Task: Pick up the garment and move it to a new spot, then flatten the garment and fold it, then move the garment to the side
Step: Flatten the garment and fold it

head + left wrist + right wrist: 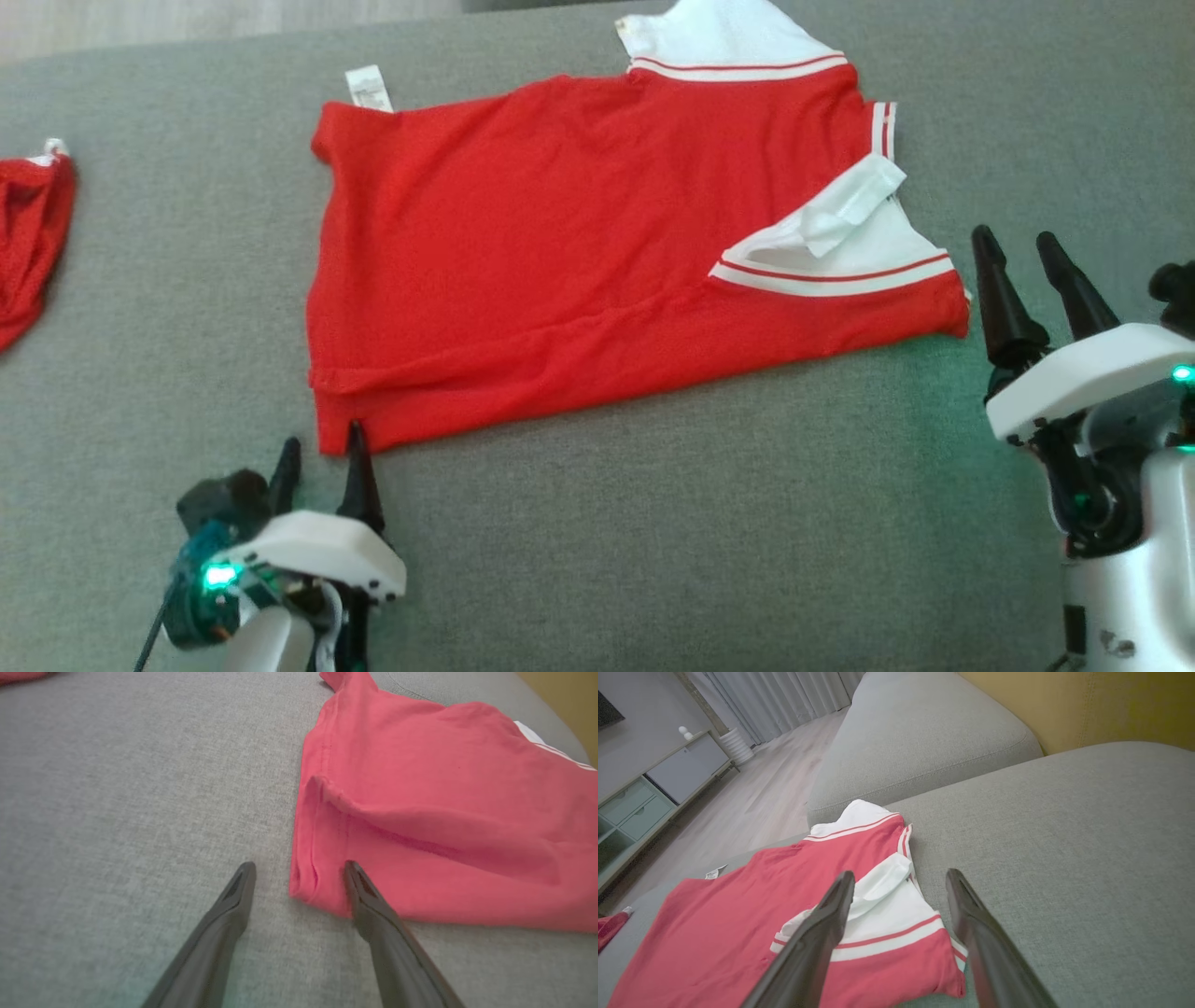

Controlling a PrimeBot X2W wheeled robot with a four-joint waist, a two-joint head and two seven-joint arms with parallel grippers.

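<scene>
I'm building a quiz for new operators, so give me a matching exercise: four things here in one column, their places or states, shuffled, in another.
Things:
1. white care label
2. second red garment
3. left end effector
4. right end effector

Places or states:
A. open, beside the white-trimmed end of the folded red shirt
B. far left of the head view
C. open, at the shirt's near hem corner
D. poking out at the shirt's far edge

Pairs: 1-D, 2-B, 3-C, 4-A

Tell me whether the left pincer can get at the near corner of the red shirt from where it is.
Probably yes. The left pincer is open, its fingers straddling the folded corner of the red shirt on the grey cushion, with nothing gripped yet.
</scene>
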